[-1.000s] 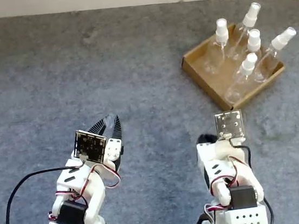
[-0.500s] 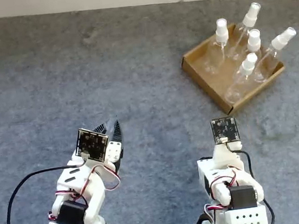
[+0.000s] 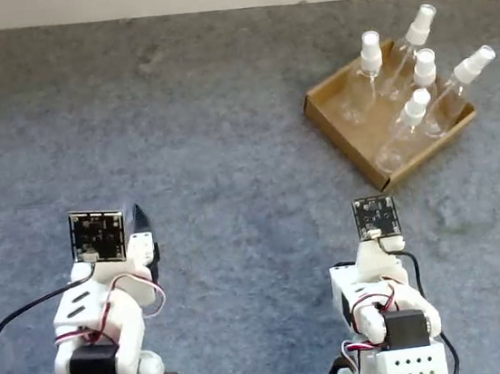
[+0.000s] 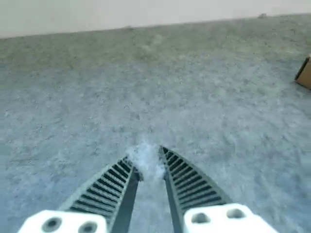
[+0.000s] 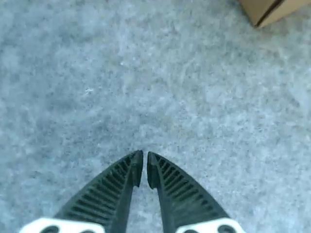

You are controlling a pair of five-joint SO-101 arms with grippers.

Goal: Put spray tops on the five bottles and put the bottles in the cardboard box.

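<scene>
All 5 bottles (image 3: 404, 127), spray tops (image 3: 369, 43) fitted, lie in the cardboard box (image 3: 340, 139). Both arms sit folded low over the carpet, well apart from it. The left gripper (image 4: 146, 154) is parted by a narrow gap, and the right gripper (image 5: 144, 154) is closed.

Free passage over grey carpet (image 3: 177, 114) at left, centre and near; blocked far right by cardboard box (image 3: 342, 137) holding five bottles (image 3: 399, 137).

No writing, number or sign can be read anywhere. The cardboard box (image 3: 340, 139) at the upper right of the high view, the spray bottles (image 3: 407, 124) in it and the arms' camera boards (image 3: 375, 217) show no legible print.
</scene>
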